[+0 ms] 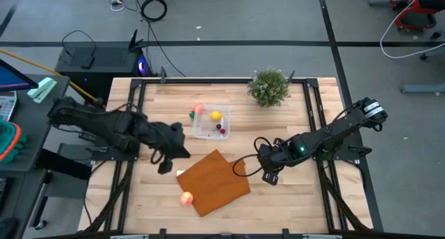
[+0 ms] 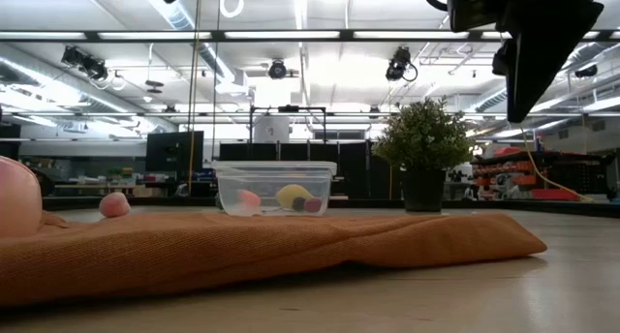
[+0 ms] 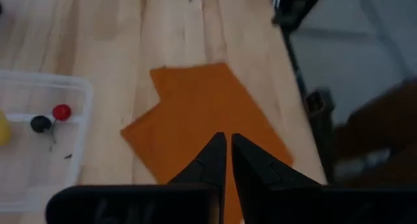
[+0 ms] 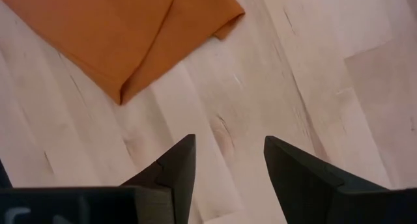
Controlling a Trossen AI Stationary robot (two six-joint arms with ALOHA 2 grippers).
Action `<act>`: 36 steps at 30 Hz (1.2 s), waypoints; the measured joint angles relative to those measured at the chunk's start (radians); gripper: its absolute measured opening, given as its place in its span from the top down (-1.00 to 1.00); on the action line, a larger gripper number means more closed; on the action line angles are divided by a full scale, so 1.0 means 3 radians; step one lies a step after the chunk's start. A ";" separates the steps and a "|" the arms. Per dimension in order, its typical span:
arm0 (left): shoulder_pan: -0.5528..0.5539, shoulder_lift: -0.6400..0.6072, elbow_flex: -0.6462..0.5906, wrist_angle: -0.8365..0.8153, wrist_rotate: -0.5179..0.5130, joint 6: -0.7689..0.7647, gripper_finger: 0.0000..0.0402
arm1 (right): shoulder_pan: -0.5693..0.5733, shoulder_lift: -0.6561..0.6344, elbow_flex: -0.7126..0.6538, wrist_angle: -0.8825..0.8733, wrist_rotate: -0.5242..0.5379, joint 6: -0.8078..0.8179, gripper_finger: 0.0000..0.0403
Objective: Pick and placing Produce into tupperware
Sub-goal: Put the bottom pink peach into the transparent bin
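Note:
The clear tupperware (image 1: pixel 211 122) stands on the wood beyond the orange mat. It holds a yellow lemon (image 1: pixel 216 116), a small red piece (image 3: pixel 62 111) and a dark piece (image 3: pixel 40 124). A pink piece (image 1: pixel 200 109) and a green piece (image 1: pixel 192 114) sit at its far-left corner. A peach-orange round fruit (image 1: pixel 186 197) rests on the mat's near-left edge. My left gripper (image 1: pixel 165 167) is shut, above the mat's left corner and holding nothing. My right gripper (image 1: pixel 270 176) is open over bare wood just right of the mat, also holding nothing.
The folded orange-brown mat (image 1: pixel 217 182) lies in the table's near middle. A bushy potted plant (image 1: pixel 270 86) stands at the far edge, right of the tupperware. Bare wood shows under my right gripper (image 4: pixel 225 152) and along the table's right side.

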 joint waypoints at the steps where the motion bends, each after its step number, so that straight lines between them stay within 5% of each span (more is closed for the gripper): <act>1: -0.0042 0.0103 0.0116 -0.0205 -0.0010 0.0020 0.83 | 0.0000 0.0000 0.0000 -0.0005 0.0001 -0.0022 0.25; 6: -0.0299 0.0510 0.0373 -0.0828 0.0108 -0.0220 0.75 | 0.0000 0.0000 0.0000 -0.0031 0.0098 -0.0119 0.25; 16: -0.0832 0.1090 0.0379 -0.0639 0.0178 -0.1030 0.28 | -0.0029 0.0000 0.0000 -0.0035 0.0298 -0.0100 0.25; 27: -0.1224 0.1637 0.0378 -0.0443 0.0142 -0.0930 -0.22 | -0.0029 0.0000 0.0000 -0.0034 0.0357 -0.0104 0.25; 36: -0.1214 0.1895 0.0377 -0.0460 0.0151 -0.0762 -0.45 | -0.0029 0.0000 0.0001 -0.0034 0.0358 -0.0093 0.25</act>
